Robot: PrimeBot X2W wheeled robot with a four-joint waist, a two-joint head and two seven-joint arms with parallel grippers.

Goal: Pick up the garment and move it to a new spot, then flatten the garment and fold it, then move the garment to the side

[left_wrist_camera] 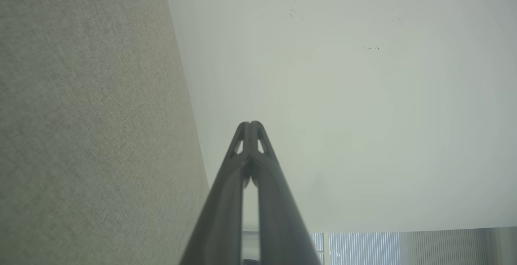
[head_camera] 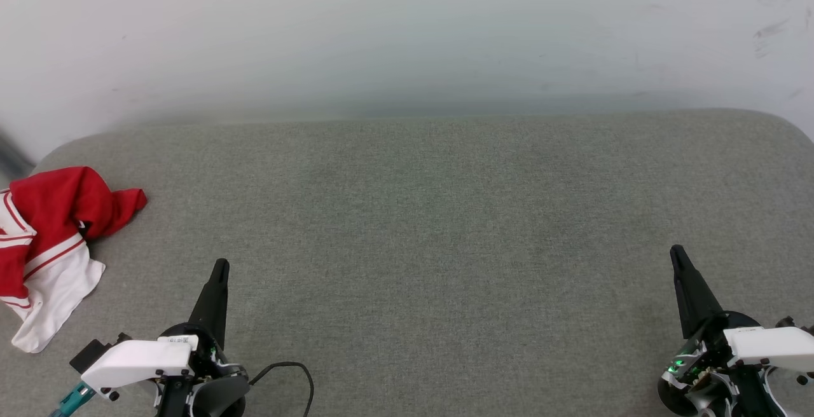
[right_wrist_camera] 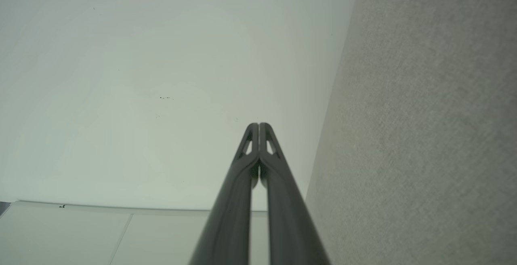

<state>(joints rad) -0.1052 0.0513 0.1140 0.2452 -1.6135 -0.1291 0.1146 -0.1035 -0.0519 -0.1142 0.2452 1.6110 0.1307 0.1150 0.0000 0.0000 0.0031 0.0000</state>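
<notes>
While the dark left claw (head_camera: 220,266) and right claw (head_camera: 676,252) are pressed together, a red-and-white jersey (head_camera: 57,213) is spotted leftmost on the grey fabric counter (head_camera: 413,226).

Garment (head_camera: 57,245) at surface's (head_camera: 413,245) left edge

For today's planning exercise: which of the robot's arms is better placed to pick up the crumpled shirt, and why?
Left. The shirt lies bunched at the grey surface's left edge, near the left gripper; the right gripper sits far across. Both are shut, holding nothing.
</notes>
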